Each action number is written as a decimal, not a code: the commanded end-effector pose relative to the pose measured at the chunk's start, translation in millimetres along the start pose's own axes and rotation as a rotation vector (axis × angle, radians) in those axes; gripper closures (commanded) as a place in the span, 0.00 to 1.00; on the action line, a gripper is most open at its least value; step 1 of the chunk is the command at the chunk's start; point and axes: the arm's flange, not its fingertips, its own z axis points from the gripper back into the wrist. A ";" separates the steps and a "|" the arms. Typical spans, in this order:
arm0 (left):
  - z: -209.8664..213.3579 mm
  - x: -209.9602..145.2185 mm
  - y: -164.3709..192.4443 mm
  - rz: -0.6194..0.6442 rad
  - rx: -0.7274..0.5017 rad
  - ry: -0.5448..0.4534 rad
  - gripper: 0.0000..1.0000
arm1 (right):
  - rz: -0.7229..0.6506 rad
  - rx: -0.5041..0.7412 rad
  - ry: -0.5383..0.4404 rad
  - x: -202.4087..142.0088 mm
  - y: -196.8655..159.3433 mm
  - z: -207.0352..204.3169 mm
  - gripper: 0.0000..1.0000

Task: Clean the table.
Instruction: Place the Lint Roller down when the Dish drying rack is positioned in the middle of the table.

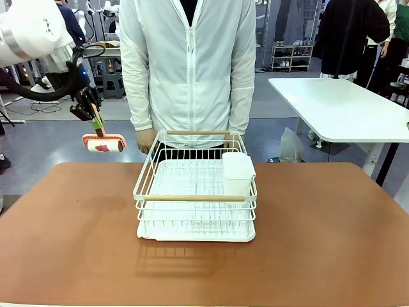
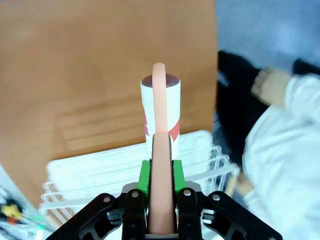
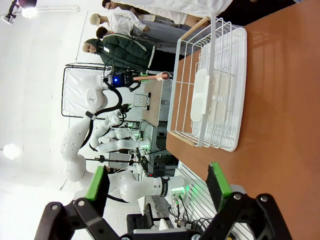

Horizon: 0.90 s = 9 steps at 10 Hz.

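Here, at about ten o'clock in the front view, my left tool (image 1: 93, 112) hangs in the air past the table's (image 1: 77, 243) far left corner, clamped on the pink handle of a lint roller (image 1: 103, 145). The roller's white barrel with red marks dangles below the fingers, clear of the tabletop. From the left wrist, the green pads (image 2: 145, 176) press both sides of the handle, and the roller (image 2: 160, 102) points out over the brown table (image 2: 75, 75) and the white rack (image 2: 100, 170).

At the centre of the table sits the wire rack (image 1: 195, 195) on its tray, a white cup (image 1: 238, 173) in its right far corner. A person (image 1: 188, 64) in a white jacket stands at twelve o'clock, just behind the rack.

My right tool (image 3: 157, 185) has its fingers wide apart, gripping nothing, with the rack (image 3: 210, 90) at one o'clock on the table (image 3: 285, 100).
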 end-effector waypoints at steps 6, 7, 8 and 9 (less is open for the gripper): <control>-56.9 25.7 47.8 0.038 -0.174 -0.033 0.79 | 0.002 0.015 -0.005 0.9 4.8 -0.1 0.00; -59.9 29.2 52.7 0.003 -0.187 -0.026 0.79 | 0.002 0.015 -0.005 0.9 4.8 -0.1 0.00; -61.6 32.7 56.2 -0.025 -0.184 -0.002 0.79 | 0.002 0.015 -0.005 0.9 4.8 -0.1 0.00; -65.8 35.9 59.2 -0.025 -0.174 0.009 0.79 | 0.002 0.015 -0.005 0.9 4.8 -0.1 0.00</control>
